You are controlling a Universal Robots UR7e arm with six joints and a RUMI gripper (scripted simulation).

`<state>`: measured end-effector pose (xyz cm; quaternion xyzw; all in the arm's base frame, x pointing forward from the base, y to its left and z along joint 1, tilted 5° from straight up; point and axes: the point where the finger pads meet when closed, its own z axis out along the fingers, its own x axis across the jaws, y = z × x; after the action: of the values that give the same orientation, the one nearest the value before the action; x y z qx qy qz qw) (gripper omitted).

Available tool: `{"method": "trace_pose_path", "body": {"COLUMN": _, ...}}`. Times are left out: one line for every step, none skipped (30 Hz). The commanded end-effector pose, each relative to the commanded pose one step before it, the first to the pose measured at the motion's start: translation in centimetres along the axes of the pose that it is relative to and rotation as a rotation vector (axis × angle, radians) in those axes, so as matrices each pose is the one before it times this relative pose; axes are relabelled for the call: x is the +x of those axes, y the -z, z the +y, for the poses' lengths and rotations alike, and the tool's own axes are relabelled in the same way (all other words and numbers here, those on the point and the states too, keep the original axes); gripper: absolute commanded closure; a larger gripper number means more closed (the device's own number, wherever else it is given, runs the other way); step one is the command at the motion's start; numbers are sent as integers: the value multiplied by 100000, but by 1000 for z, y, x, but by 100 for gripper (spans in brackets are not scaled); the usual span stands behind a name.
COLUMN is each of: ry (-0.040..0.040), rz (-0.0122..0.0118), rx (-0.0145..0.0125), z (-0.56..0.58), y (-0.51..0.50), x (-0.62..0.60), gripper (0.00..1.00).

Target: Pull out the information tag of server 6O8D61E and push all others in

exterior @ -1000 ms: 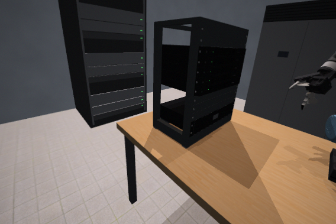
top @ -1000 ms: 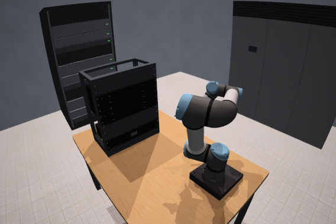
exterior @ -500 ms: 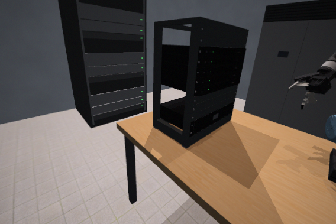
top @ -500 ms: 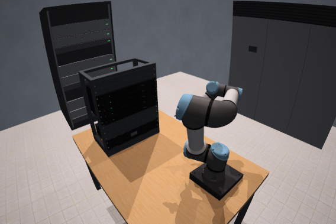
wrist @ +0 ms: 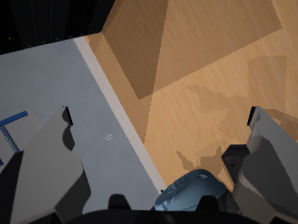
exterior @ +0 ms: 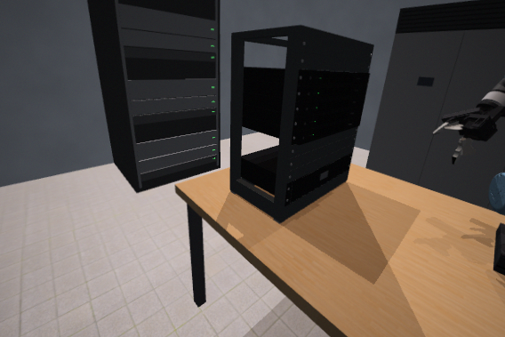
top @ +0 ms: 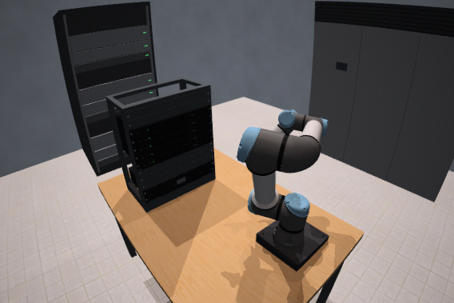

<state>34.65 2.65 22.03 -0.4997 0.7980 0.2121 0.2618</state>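
The small black rack [top: 168, 142] stands at the far left end of the wooden table, and it also shows in the exterior view [exterior: 307, 118]. Several dark servers with green lights [top: 172, 138] fill its front. Their fronts look flush; no pulled-out tag or printed service tag is readable. My gripper [exterior: 446, 144] hangs high over the table, well to the right of the rack and apart from it. In the wrist view its fingers stand wide open with nothing between them, over the table's edge and the floor. In the top view the arm hides the gripper.
The arm's base [top: 292, 238] is bolted near the table's right end. A tall server cabinet [top: 108, 78] stands on the floor behind the rack. A grey wall cabinet [top: 380, 90] stands at the right. The rack sits close to the table's left and far edges.
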Motion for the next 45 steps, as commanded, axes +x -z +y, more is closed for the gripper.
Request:
{"method": "trace_pose_path", "body": {"ry": -94, "rz": 787, "rx": 891, "z": -313, "y": 146, "x": 169, "gripper": 0}}
{"method": "trace_pose_path", "body": {"ry": -39, "rz": 214, "rx": 238, "z": -83, "y": 36, "x": 50, "gripper": 0}}
{"method": "trace_pose_path", "body": {"ry": -41, "rz": 219, "rx": 245, "z": -86, "y": 37, "x": 52, "gripper": 0}}
{"method": "trace_pose_path", "body": {"ry": -42, "rz": 224, "rx": 252, "z": -88, "y": 38, "x": 53, "gripper": 0}}
{"method": "trace_pose_path", "body": {"ry": -43, "rz": 229, "rx": 259, "z": -91, "y": 39, "x": 54, "gripper": 0}}
{"method": "trace_pose_path", "body": {"ry": -44, "rz": 234, "rx": 266, "z": -93, "y": 40, "x": 55, "gripper": 0}}
{"method": "trace_pose_path", "body": {"ry": -45, "rz": 239, "rx": 273, "z": -95, "y": 41, "x": 56, "gripper": 0}}
{"method": "trace_pose_path", "body": {"ry": -47, "rz": 244, "rx": 280, "z": -98, "y": 42, "x": 57, "gripper": 0}}
{"method": "trace_pose_path", "body": {"ry": -48, "rz": 249, "rx": 288, "z": -100, "y": 43, "x": 58, "gripper": 0}}
{"method": "trace_pose_path", "body": {"ry": -49, "rz": 254, "rx": 295, "z": -103, "y": 44, "x": 59, "gripper": 0}}
{"method": "trace_pose_path", "body": {"ry": -50, "rz": 259, "rx": 302, "z": -105, "y": 45, "x": 60, "gripper": 0}}
{"method": "trace_pose_path", "body": {"ry": -52, "rz": 264, "rx": 310, "z": -108, "y": 46, "x": 61, "gripper": 0}}
{"method": "trace_pose_path", "body": {"ry": -53, "rz": 269, "rx": 318, "z": -110, "y": 47, "x": 62, "gripper": 0}}
{"method": "trace_pose_path", "body": {"ry": 0, "rz": 0, "rx": 0, "z": 0, "y": 0, "x": 0, "gripper": 0}}
{"method": "trace_pose_path", "body": {"ry": 0, "rz": 0, "rx": 0, "z": 0, "y": 0, "x": 0, "gripper": 0}}
{"method": "trace_pose_path", "body": {"ry": -54, "rz": 274, "rx": 325, "z": -113, "y": 48, "x": 64, "gripper": 0}}
{"method": "trace_pose_path", "body": {"ry": -56, "rz": 279, "rx": 333, "z": -115, "y": 49, "x": 65, "gripper": 0}}
{"method": "trace_pose_path", "body": {"ry": -57, "rz": 283, "rx": 341, "z": -118, "y": 50, "x": 66, "gripper": 0}}
{"method": "trace_pose_path", "body": {"ry": -58, "rz": 288, "rx": 349, "z": -121, "y": 51, "x": 67, "gripper": 0}}
{"method": "trace_pose_path", "body": {"ry": -60, "rz": 293, "rx": 357, "z": -123, "y": 52, "x": 67, "gripper": 0}}
{"method": "trace_pose_path", "body": {"ry": -61, "rz": 297, "rx": 365, "z": -126, "y": 53, "x": 68, "gripper": 0}}
{"method": "trace_pose_path", "body": {"ry": -63, "rz": 302, "rx": 373, "z": -129, "y": 54, "x": 69, "gripper": 0}}
{"method": "trace_pose_path", "body": {"ry": -64, "rz": 306, "rx": 381, "z": -131, "y": 55, "x": 70, "gripper": 0}}
{"method": "trace_pose_path", "body": {"ry": -66, "rz": 311, "rx": 390, "z": -134, "y": 56, "x": 71, "gripper": 0}}
{"method": "trace_pose_path", "body": {"ry": -67, "rz": 315, "rx": 398, "z": -137, "y": 57, "x": 72, "gripper": 0}}
{"method": "trace_pose_path", "body": {"ry": -69, "rz": 319, "rx": 407, "z": -139, "y": 58, "x": 73, "gripper": 0}}
{"method": "trace_pose_path", "body": {"ry": -70, "rz": 324, "rx": 415, "z": -142, "y": 59, "x": 74, "gripper": 0}}
{"method": "trace_pose_path", "body": {"ry": -72, "rz": 328, "rx": 424, "z": -145, "y": 60, "x": 74, "gripper": 0}}
{"method": "trace_pose_path", "body": {"ry": -73, "rz": 332, "rx": 433, "z": -148, "y": 61, "x": 75, "gripper": 0}}
{"method": "trace_pose_path", "body": {"ry": -75, "rz": 336, "rx": 441, "z": -151, "y": 63, "x": 76, "gripper": 0}}
{"method": "trace_pose_path", "body": {"ry": 0, "rz": 0, "rx": 0, "z": 0, "y": 0, "x": 0, "gripper": 0}}
{"method": "trace_pose_path", "body": {"ry": 0, "rz": 0, "rx": 0, "z": 0, "y": 0, "x": 0, "gripper": 0}}
{"method": "trace_pose_path", "body": {"ry": -76, "rz": 340, "rx": 450, "z": -153, "y": 64, "x": 77, "gripper": 0}}
{"method": "trace_pose_path", "body": {"ry": -78, "rz": 344, "rx": 459, "z": -156, "y": 65, "x": 77, "gripper": 0}}
{"method": "trace_pose_path", "body": {"ry": -80, "rz": 347, "rx": 468, "z": -159, "y": 66, "x": 78, "gripper": 0}}
{"method": "trace_pose_path", "body": {"ry": -81, "rz": 351, "rx": 477, "z": -162, "y": 67, "x": 79, "gripper": 0}}
{"method": "trace_pose_path", "body": {"ry": -83, "rz": 354, "rx": 486, "z": -165, "y": 68, "x": 79, "gripper": 0}}
{"method": "trace_pose_path", "body": {"ry": -85, "rz": 358, "rx": 495, "z": -168, "y": 69, "x": 80, "gripper": 0}}
{"method": "trace_pose_path", "body": {"ry": -86, "rz": 361, "rx": 505, "z": -171, "y": 70, "x": 80, "gripper": 0}}
{"method": "trace_pose_path", "body": {"ry": -88, "rz": 364, "rx": 514, "z": -174, "y": 71, "x": 81, "gripper": 0}}
{"method": "trace_pose_path", "body": {"ry": -90, "rz": 367, "rx": 523, "z": -177, "y": 72, "x": 81, "gripper": 0}}
{"method": "trace_pose_path", "body": {"ry": -91, "rz": 370, "rx": 533, "z": -180, "y": 74, "x": 82, "gripper": 0}}
{"method": "trace_pose_path", "body": {"ry": -93, "rz": 373, "rx": 542, "z": -182, "y": 75, "x": 82, "gripper": 0}}
{"method": "trace_pose_path", "body": {"ry": -95, "rz": 376, "rx": 552, "z": -185, "y": 76, "x": 83, "gripper": 0}}
{"method": "trace_pose_path", "body": {"ry": -97, "rz": 378, "rx": 562, "z": -188, "y": 77, "x": 83, "gripper": 0}}
